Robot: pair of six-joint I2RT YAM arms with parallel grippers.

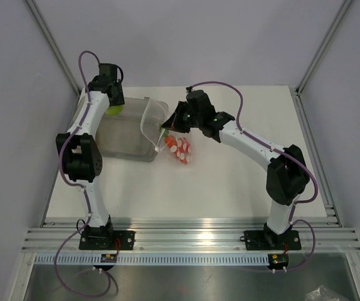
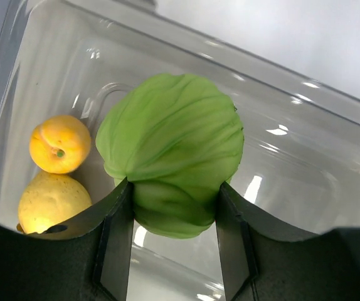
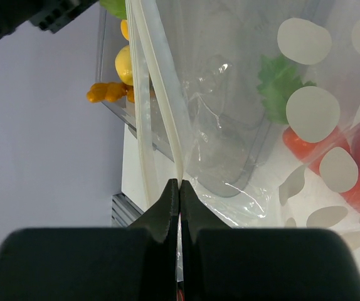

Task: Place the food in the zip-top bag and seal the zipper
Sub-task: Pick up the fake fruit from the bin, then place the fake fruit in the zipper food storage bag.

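**Green fruit gripped at the bin, bag mouth held up beside it**

The food in hand is a green, ball-like toy fruit with ribbed, leafy folds (image 2: 174, 147). The left claw (image 2: 174, 185) is closed around its lower half, one dark finger (image 2: 114, 238) on each side. It is at the grey translucent rigid bin (image 1: 127, 135), at the far left corner. Whether it is lifted off the bin floor I cannot tell. Two yellow round toy fruits (image 2: 58, 169) lie on that floor, next to it in the image, and an orange piece (image 3: 105, 93) shows at the bin's edge in the right wrist view.

The small clear flexible zip-top bag printed with white round dots (image 3: 249, 138) lies on the white desk (image 1: 230, 188) just right of the bin, between the two arms. The right claw (image 3: 179, 185) is pinched tight on the bag's mouth edge, right at the thin pale zipper strip (image 3: 161, 94), which rises from the claw as two parted bands. That hold probably keeps the limp mouth raised and facing the bin, so the green fruit has only a short way to travel. Red toy pieces with a green leaf (image 3: 305, 147) are already inside the bag, so filling looks partly done and the sealing is not yet begun.
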